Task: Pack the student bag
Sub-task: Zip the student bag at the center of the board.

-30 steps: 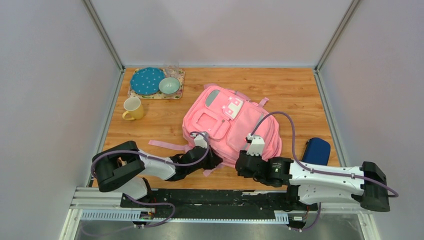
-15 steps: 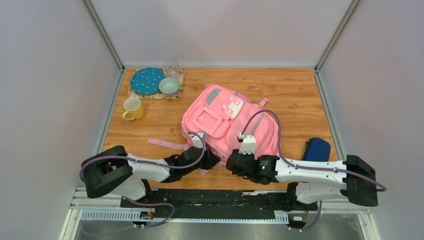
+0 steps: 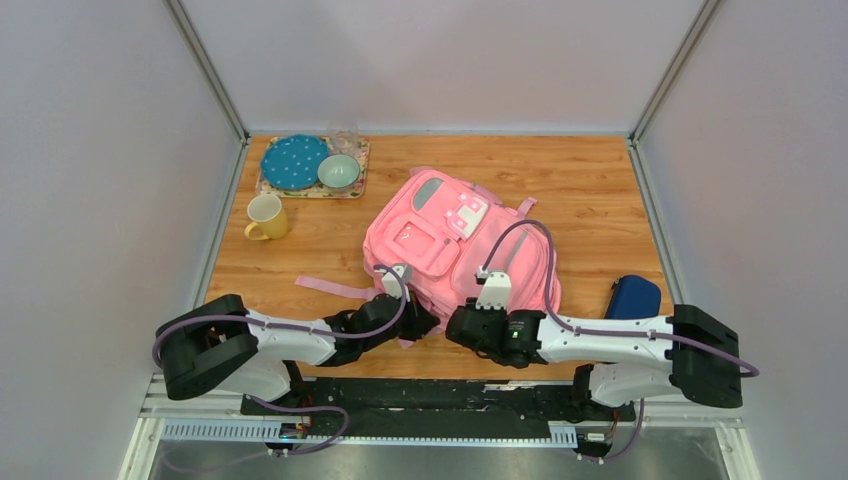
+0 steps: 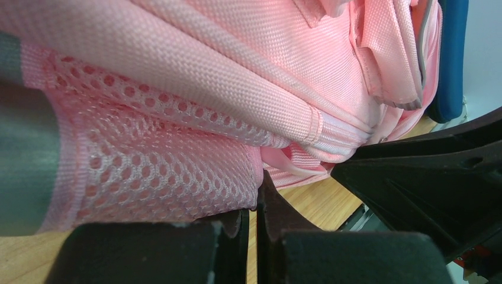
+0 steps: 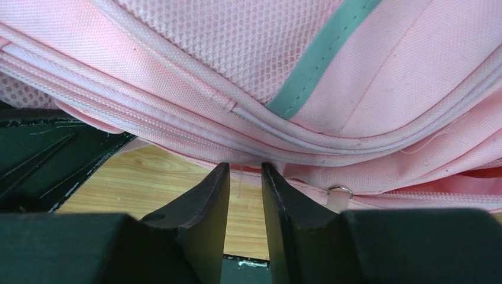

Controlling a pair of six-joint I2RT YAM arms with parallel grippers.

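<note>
The pink student bag [image 3: 460, 240] lies flat on the wooden table, front up, with its bottom edge towards me. My left gripper [image 3: 425, 322] is at its near left corner. In the left wrist view [image 4: 253, 195] the jaws are almost together with bare wood in the slit, and they press against the bag's mesh side pocket [image 4: 154, 171]. My right gripper [image 3: 455, 325] is at the near edge just to the right. In the right wrist view [image 5: 245, 168] its jaws stand narrowly apart with nothing between, tips touching the bag's zip seam [image 5: 296, 154]. A zip ring [image 5: 339, 190] sits beside them.
A small dark blue case [image 3: 633, 298] lies right of the bag. A loose pink strap [image 3: 335, 291] trails left. A yellow mug [image 3: 265, 216] and a tray [image 3: 312, 190] with a blue plate [image 3: 294, 161] and a bowl [image 3: 339, 171] stand at the back left.
My right gripper has moved left along the bag's near edge, closer to the left gripper. My left gripper has risen a little. The bag has shifted slightly.
</note>
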